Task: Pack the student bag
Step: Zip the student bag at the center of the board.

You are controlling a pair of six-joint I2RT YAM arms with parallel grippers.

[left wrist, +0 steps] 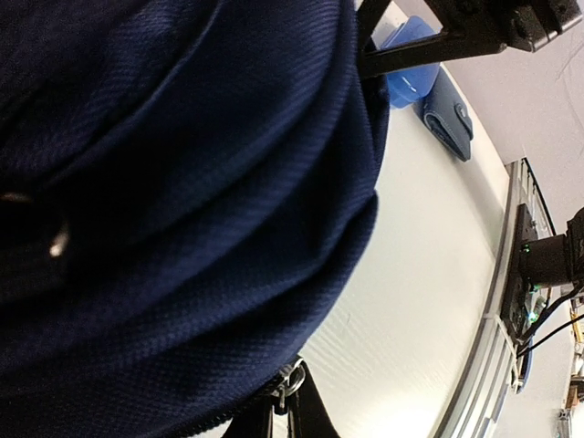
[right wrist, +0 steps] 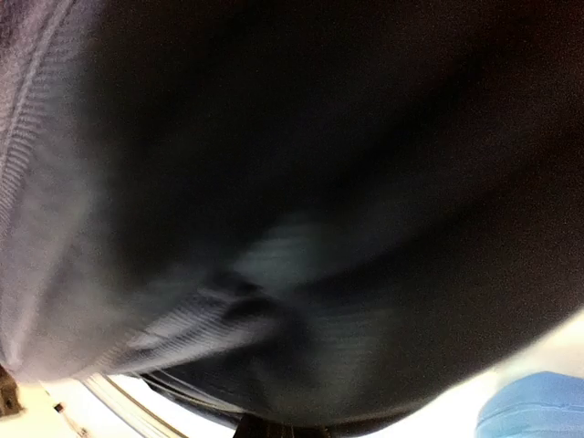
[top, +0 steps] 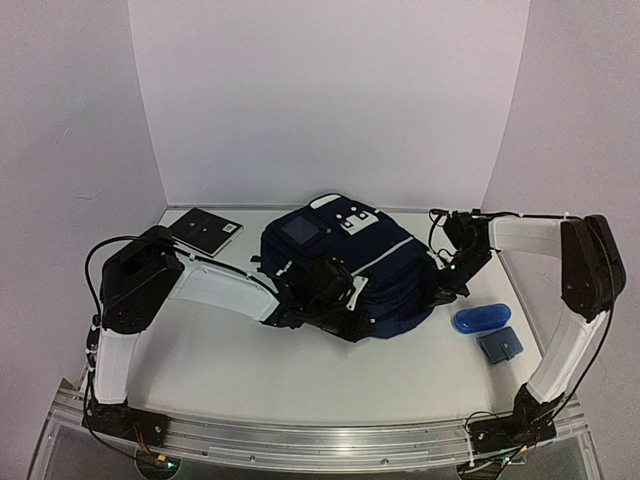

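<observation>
Against bag (top: 385, 262), right claw (top: 453, 282) seemingly closed.

Probably a robotics lab: plain white backdrop (top: 330, 100), white table (top: 300, 385), aluminium mounting rail (top: 320, 442).

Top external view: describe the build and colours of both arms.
Both the left arm and right arm have white, boxy link covers between bulky black joint housings. Thin black cables loop loosely along each. The left pincer and right pincer are black. Both arms stand on a silver metal rail.
</observation>
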